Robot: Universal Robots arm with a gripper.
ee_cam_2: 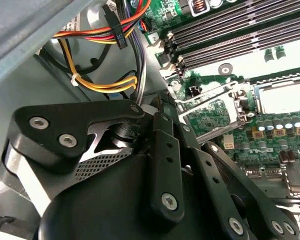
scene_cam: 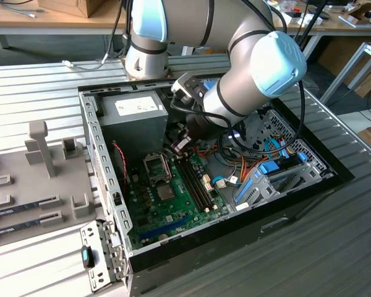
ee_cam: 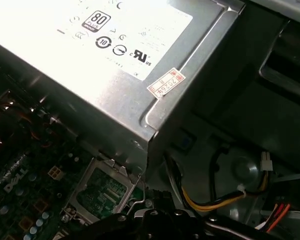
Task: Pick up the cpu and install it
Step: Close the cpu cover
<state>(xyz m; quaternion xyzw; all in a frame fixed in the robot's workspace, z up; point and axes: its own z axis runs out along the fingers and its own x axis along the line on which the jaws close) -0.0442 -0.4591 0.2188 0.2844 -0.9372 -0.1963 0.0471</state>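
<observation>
Seemingly the cpu (ee_cam_2: 282, 97) was already down in its socket: in the second wrist view a pale silvery square lay flat inside the socket's border on the green board (scene_cam: 167, 207), though glare left that reading a judgement, not a certainty. The socket's hinged metal frame (ee_cam_2: 210, 115) stood swung up and open next to it, with board showing through its window.

The gripper (scene_cam: 178, 143) hung low inside the computer case (scene_cam: 105, 179), close over the board's edge nearest the power supply (scene_cam: 133, 111). In the exterior view it sat behind the socket, at the back end of the long memory slots (scene_cam: 195, 179), only slightly to the exterior view's right of the socket. So the chip lay a short way off from the tool, toward the exterior view's front and only slightly left, and lower than it. The raised frame stood between the two, nearer the tool than the chip was.

Whether the gripper was apart, together or clamped on something could not be told; its black linkages hid the tip in both wrist views, and nothing could be made out in its grasp. The chip is square, so no long axis mattered
</observation>
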